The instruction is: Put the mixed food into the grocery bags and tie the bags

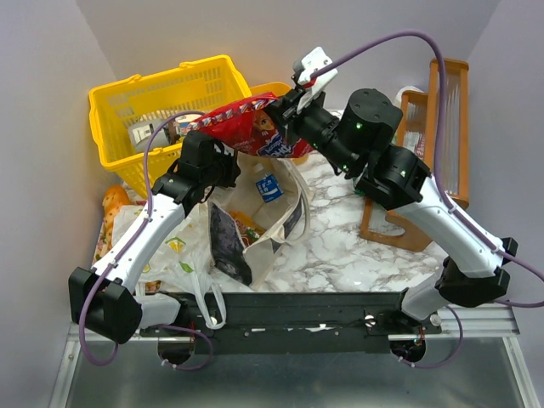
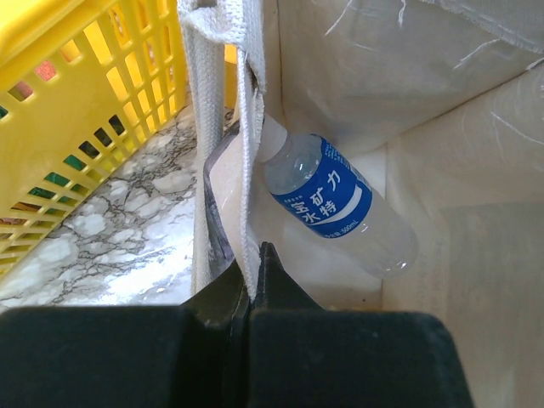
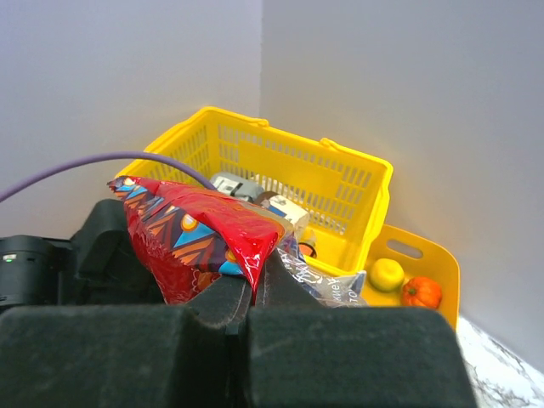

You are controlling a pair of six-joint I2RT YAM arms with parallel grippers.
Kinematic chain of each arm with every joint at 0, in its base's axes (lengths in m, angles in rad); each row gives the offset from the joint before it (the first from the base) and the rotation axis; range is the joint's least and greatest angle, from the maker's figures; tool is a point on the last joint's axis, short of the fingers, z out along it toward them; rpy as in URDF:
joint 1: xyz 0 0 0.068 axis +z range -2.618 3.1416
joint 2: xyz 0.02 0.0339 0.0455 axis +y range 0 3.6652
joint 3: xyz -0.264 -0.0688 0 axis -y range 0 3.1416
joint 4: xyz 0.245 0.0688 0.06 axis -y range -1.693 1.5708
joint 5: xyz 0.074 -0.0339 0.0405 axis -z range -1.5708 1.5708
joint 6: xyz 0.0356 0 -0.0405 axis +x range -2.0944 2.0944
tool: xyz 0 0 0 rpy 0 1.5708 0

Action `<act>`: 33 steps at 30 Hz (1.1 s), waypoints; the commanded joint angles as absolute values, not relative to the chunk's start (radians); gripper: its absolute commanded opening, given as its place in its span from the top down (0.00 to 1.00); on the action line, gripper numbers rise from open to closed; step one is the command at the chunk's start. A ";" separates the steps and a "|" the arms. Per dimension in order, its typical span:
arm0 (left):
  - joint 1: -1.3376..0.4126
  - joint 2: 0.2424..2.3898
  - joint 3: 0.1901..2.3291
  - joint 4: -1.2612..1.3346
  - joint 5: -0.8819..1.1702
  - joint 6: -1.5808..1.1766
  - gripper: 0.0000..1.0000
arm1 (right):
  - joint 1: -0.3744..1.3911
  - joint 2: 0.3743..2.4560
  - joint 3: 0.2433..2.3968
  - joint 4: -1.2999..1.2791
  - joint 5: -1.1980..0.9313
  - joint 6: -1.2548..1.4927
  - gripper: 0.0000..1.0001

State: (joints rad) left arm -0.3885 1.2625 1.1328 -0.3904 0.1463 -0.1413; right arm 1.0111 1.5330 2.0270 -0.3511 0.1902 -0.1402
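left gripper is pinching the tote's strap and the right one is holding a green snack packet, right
Not quite. The packet in the right gripper is red, not green; the right wrist view shows it. The left gripper does pinch the tote's strap.

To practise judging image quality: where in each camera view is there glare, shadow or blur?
Top view: even light, soft shadows on the table. Left wrist view: glints on the water bottle; the left gripper, shut on the bag strap, is dark and blurred. Right wrist view: glare on the red snack packet.
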 commanded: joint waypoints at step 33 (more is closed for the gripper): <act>-0.301 1.207 1.100 -0.318 0.433 -0.229 1.00 | 1.068 1.551 1.661 -0.064 0.181 0.152 0.99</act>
